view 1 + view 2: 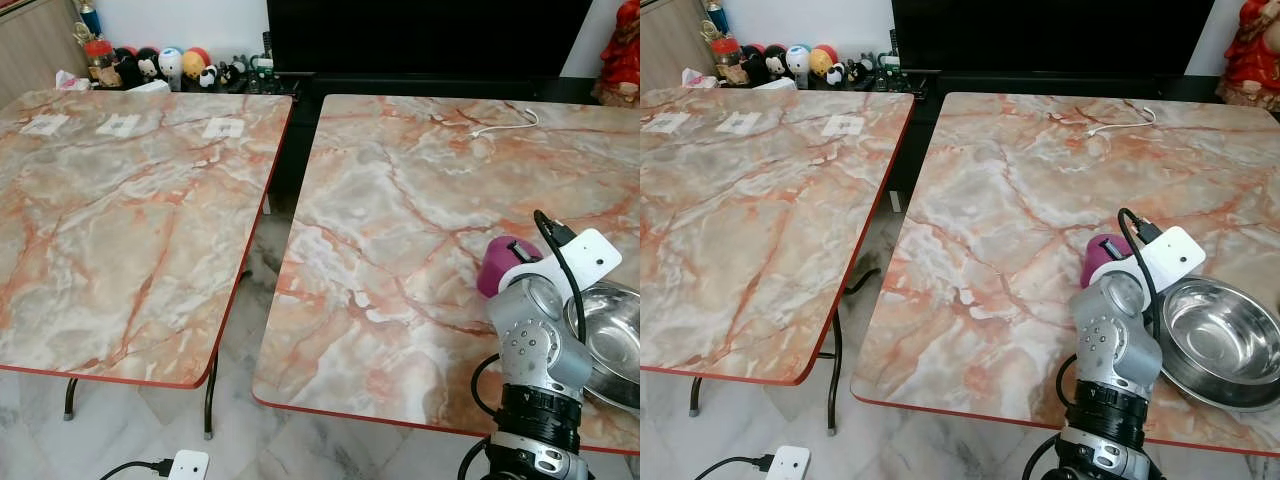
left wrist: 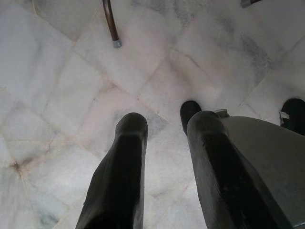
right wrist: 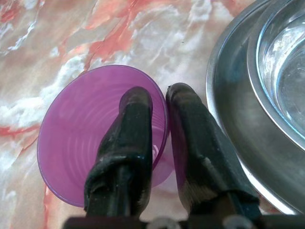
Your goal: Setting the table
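Note:
A purple plastic cup point(image 3: 71, 138) stands on the right marble table point(image 1: 400, 200), close beside a steel bowl point(image 1: 1218, 340) near the table's front right. My right gripper point(image 3: 159, 102) is shut on the cup's rim, one finger inside the cup and the other outside it. In the eye views my right arm point(image 1: 535, 340) covers most of the purple cup point(image 1: 497, 262). My left gripper point(image 2: 164, 121) hangs open over the white floor tiles, with nothing between its fingers.
A second marble table point(image 1: 120, 200) stands to the left, with a gap between the two. A white cable point(image 1: 505, 123) lies at the far side of the right table. Toys point(image 1: 160, 65) line a shelf at the back. My left wrist camera is held above the floor.

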Controlling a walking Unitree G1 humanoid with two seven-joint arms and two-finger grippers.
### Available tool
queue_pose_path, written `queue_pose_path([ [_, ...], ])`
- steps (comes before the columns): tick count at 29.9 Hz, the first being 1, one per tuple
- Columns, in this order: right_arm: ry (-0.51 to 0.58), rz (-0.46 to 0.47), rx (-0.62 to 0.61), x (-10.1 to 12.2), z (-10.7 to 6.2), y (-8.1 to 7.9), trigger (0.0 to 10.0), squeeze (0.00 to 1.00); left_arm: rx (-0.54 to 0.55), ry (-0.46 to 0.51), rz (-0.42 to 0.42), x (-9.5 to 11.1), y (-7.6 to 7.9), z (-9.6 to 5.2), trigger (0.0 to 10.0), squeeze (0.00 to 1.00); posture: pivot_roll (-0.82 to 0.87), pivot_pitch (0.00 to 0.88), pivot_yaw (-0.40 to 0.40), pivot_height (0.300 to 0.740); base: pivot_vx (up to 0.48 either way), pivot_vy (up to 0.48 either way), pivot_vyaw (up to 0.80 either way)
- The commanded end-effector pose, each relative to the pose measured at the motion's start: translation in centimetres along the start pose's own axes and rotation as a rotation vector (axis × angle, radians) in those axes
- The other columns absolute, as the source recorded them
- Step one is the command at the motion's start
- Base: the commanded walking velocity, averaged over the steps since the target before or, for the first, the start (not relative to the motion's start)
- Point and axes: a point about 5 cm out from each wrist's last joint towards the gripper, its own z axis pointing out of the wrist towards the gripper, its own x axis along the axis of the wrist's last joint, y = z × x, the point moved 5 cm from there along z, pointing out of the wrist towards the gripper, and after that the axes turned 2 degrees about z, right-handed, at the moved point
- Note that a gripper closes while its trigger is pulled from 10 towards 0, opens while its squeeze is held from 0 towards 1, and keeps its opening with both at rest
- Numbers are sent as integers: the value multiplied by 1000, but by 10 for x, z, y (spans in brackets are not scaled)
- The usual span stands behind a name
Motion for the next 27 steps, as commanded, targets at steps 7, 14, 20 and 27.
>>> queue_pose_path([
  [7, 23, 8, 12, 6, -1, -5, 10000, 0, 6, -40, 5, -11, -2, -2, 10000, 0, -83, 73, 15, 740, 0, 0, 0],
  [14, 13, 14, 32, 4, -2, -9, 10000, 0, 8, -41, 5, -12, -3, -2, 10000, 0, -81, 73, 16, 740, 0, 0, 0],
  [20, 13, 17, 46, 4, -3, -12, 10000, 0, 8, -42, 6, -13, -4, -3, 10000, 0, -85, 72, 16, 740, 0, 0, 0],
  [27, -12, 38, 22, -1, -2, -8, 10000, 0, 7, -40, 8, -12, -3, -3, 10000, 0, -84, 73, 17, 740, 0, 0, 0],
])
